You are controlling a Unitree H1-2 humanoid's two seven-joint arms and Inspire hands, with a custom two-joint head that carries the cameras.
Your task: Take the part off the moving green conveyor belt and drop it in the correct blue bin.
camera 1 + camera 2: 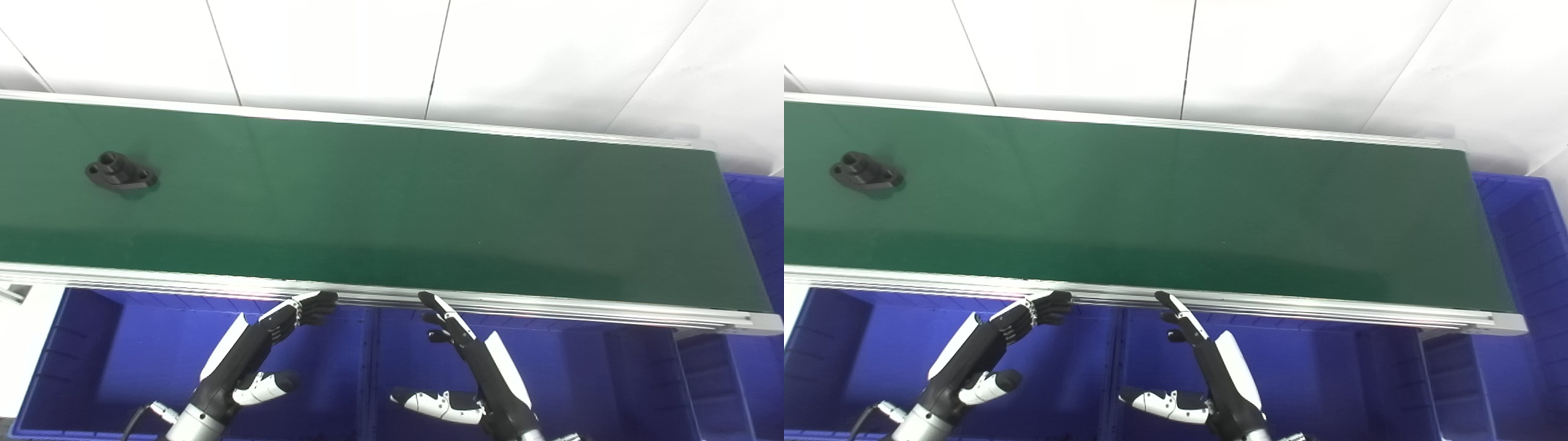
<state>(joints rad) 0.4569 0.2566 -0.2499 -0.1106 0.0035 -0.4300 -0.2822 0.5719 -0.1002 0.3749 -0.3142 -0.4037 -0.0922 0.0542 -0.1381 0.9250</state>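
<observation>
A black flanged part [120,173] with round holes lies on the green conveyor belt [392,202] at the far left. Both hands hover below the belt's near rail, over the blue bins, far from the part. My left hand [257,355] is open, its fingers reaching up toward the rail and its thumb spread to the right. My right hand [471,367] is open too, fingers pointing up-left and thumb stretched out to the left. Neither hand holds anything.
Blue bins sit under the near rail: one on the left [147,361], one in the middle [582,380] and another past the belt's right end [759,208]. An aluminium rail [551,309] edges the belt. White wall panels stand behind.
</observation>
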